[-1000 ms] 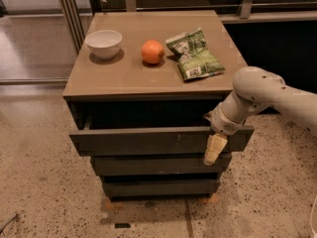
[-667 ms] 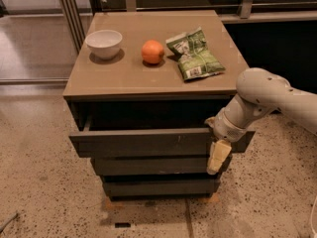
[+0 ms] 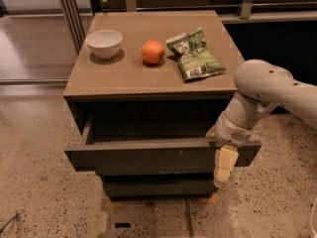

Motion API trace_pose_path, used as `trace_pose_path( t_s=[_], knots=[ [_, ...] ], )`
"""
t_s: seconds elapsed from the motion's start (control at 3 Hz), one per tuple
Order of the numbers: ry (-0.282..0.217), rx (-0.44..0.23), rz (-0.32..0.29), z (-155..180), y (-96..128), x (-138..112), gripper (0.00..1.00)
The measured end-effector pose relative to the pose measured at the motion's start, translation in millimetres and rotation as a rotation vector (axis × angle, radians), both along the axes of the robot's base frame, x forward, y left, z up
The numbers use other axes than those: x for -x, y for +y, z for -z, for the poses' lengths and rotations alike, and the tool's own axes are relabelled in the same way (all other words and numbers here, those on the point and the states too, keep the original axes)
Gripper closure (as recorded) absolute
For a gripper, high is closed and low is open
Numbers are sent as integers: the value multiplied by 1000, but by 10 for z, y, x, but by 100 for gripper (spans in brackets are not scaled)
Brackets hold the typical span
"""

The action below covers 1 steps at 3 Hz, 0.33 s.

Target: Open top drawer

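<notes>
Nearest me, the top drawer stands partly open, its dark front jutting past the narrower drawer below. At its right end the gripper straddles that front: one pale finger hangs down the outer face, the other is tucked behind. Further back, the desk carries a white bowl, an orange and a green packet.

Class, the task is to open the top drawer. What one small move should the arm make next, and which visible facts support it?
Probably a short, straight pull toward the camera. The gripper is at the right end of the top drawer, whose front already juts past the lower drawer fronts, with a dark gap under the tabletop; pulled off-centre, it could skew.
</notes>
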<state>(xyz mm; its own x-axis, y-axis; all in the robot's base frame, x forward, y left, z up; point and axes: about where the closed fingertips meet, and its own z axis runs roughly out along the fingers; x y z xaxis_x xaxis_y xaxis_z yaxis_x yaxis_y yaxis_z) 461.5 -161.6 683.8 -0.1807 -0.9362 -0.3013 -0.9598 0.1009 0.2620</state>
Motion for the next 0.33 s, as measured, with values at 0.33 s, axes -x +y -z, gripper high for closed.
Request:
trace_pose_path(
  t_s=[0.33],
  knots=[
    [0, 0, 0, 0, 0, 0, 0]
  ],
)
